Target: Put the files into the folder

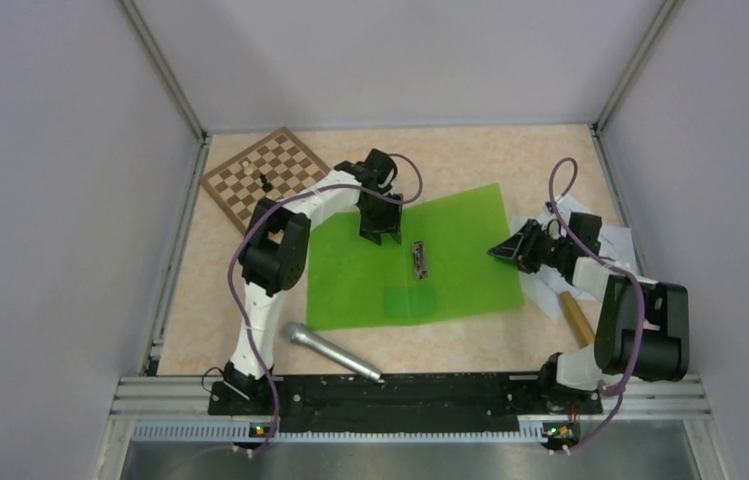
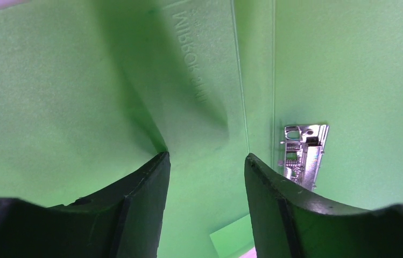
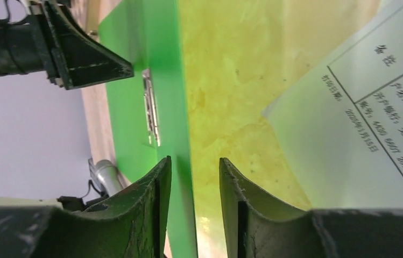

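The green folder (image 1: 450, 250) lies open and flat mid-table, with its metal clip (image 1: 420, 259) on the spine and a small label (image 1: 411, 300) near the front. My left gripper (image 1: 382, 238) is open just above the folder's left cover (image 2: 54, 80), with the clip (image 2: 302, 153) to its right. My right gripper (image 1: 498, 250) is open at the folder's right edge; the green edge (image 3: 183, 161) runs between its fingers. The files (image 1: 610, 245) lie on the table at the right, partly under my right arm, and printed text shows in the right wrist view (image 3: 360, 134).
A brown checkered board (image 1: 265, 178) lies at the back left. A silver cylinder (image 1: 330, 350) lies near the front edge by the left arm's base. A wooden handle (image 1: 578, 318) lies by the right arm. Grey walls close in the table.
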